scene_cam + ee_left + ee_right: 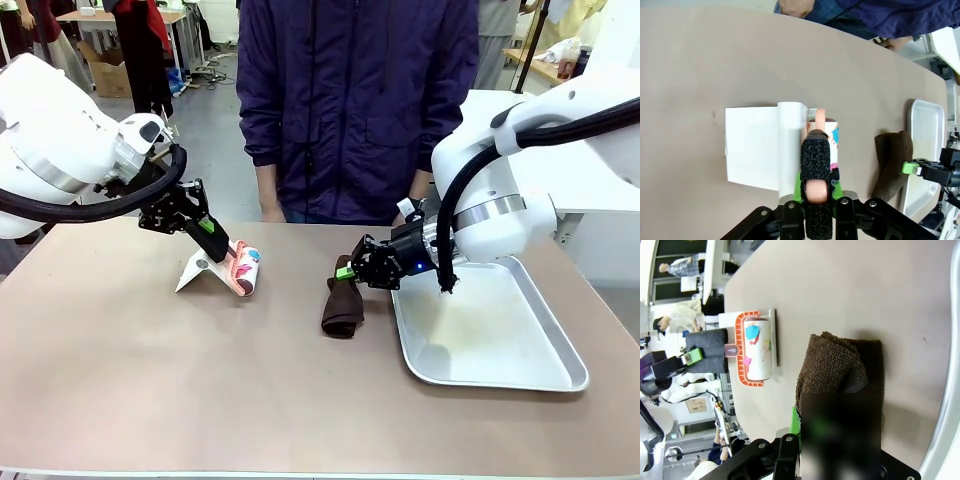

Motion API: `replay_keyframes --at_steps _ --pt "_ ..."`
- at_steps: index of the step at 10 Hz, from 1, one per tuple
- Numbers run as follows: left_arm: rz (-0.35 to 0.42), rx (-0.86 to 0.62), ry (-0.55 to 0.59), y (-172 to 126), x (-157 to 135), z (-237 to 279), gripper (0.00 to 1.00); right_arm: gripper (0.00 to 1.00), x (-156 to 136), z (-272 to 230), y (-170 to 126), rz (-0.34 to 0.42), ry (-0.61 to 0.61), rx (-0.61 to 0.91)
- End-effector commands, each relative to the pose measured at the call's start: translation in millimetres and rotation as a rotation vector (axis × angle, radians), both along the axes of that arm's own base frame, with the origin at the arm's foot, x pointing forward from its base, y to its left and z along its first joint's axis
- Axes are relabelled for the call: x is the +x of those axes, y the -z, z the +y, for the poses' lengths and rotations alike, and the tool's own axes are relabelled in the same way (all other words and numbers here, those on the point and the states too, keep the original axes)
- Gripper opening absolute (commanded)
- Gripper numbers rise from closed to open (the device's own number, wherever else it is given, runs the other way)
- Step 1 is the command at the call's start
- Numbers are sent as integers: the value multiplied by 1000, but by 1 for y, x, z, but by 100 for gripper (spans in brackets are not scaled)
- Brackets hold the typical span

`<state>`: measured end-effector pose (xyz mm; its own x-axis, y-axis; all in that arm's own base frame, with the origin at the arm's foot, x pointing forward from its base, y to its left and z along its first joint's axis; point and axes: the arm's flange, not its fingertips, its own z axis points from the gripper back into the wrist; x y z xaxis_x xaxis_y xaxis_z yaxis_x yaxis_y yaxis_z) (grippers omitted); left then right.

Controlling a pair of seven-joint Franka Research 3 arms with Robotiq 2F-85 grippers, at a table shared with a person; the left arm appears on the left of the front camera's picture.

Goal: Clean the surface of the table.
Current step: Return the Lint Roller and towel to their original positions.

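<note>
On the brownish table [150,400] a lint roller [243,268] with a colourful wrap rests on a white stand [198,272]. My left gripper [212,240] is shut on the roller's pink handle [816,191], with one black finger [815,160] lying over it. A folded brown cloth [342,308] lies in the middle of the table, just left of the tray. My right gripper [346,272] is shut on the cloth's top end. In the right wrist view the brown cloth [832,360] sits between its blurred fingers, with the lint roller [759,351] beyond.
A silver metal tray [565,372] lies on the table's right side, close under my right arm. A person [350,100] in a dark jacket stands at the far edge, hands near the rim. The front half of the table is bare.
</note>
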<state>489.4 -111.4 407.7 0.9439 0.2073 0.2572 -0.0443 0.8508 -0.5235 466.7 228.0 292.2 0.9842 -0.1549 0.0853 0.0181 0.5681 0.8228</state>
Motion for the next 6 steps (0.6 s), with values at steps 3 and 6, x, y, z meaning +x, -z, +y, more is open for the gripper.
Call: replay_keyframes --at_steps 3,6 --pt "13 -2 -30 8 0 10 100 100 5 3 -5 20 -3 1" --pt "-1 -6 -53 4 -5 18 100 100 -1 5 -6 9 -37 -64"
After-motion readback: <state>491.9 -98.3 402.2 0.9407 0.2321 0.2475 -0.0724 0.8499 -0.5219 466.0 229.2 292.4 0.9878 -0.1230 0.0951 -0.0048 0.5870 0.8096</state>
